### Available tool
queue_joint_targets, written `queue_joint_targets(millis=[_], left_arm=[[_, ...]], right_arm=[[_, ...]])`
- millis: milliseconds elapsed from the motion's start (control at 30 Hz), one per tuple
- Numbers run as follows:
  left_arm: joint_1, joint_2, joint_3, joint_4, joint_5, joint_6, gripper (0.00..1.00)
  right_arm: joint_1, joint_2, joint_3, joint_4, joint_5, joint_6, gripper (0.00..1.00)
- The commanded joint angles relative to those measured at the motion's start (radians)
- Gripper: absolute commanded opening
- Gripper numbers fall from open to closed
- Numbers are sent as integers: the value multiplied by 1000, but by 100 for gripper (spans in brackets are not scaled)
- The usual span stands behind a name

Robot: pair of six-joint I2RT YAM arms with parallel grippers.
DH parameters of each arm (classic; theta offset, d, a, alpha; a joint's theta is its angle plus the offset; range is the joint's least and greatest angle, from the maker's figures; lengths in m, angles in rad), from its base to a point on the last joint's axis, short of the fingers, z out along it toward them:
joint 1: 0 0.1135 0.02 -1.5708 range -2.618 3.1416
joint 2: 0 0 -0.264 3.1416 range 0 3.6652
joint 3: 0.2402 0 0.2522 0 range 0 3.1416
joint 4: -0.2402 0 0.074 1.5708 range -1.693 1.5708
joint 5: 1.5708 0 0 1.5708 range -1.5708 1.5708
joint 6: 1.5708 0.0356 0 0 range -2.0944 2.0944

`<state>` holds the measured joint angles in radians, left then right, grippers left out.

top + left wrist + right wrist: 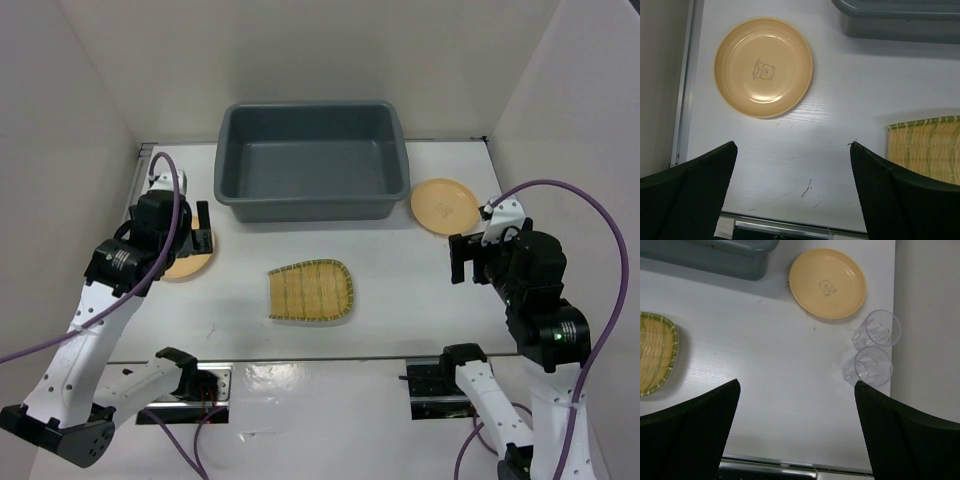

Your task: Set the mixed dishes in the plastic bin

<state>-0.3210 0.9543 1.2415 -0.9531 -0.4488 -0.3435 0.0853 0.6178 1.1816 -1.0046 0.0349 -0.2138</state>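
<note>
The left tool (pixel 792 145) hangs over the bench (pixel 400 270) with its two fingers spread wide apart and nothing between them. Just ahead of it a yellow-tan plate (pixel 763 67) lies flat near the left edge of the bench, with a small bear drawing at its centre.

The right tool (pixel 797 384) is likewise spread apart and holds nothing. Ahead of it lies a second plate (pixel 827 283) of the same kind, close to the right end of the bin. To the right of that plate, at the bench's right edge, stand two clear cups, one (pixel 883 327) farther off and one (pixel 872 366) nearer, just beside each other.

Between the two arms a woven bamboo tray (pixel 310 291) lies flat in the middle of the bench, its rounded end to the right.

The dark grey bin (pixel 305 211) sits beyond the tray at the far side of the bench. The plates, tray and cups all lie outside it.
</note>
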Motion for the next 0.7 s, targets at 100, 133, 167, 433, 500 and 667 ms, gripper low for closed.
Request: queue_joint_targets(millis=[100, 133, 167, 433, 500, 667], left_arm=[[5, -54, -53, 43, -82, -18, 100], [5, -71, -65, 56, -82, -19, 100], [5, -93, -65, 56, -62, -5, 100], [5, -15, -34, 54, -50, -17, 100], [5, -15, -43, 54, -76, -17, 100], [14, -77, -31, 43, -76, -35, 100]], right_arm=[[4, -35, 2, -3, 28, 16, 99], [4, -47, 3, 9, 66, 33, 99], [4, -47, 13, 24, 82, 45, 99], [-7, 337, 124, 165, 34, -36, 99], [2, 417, 101, 222, -1, -106, 99], [-34, 650, 65, 409, 30, -208, 99]])
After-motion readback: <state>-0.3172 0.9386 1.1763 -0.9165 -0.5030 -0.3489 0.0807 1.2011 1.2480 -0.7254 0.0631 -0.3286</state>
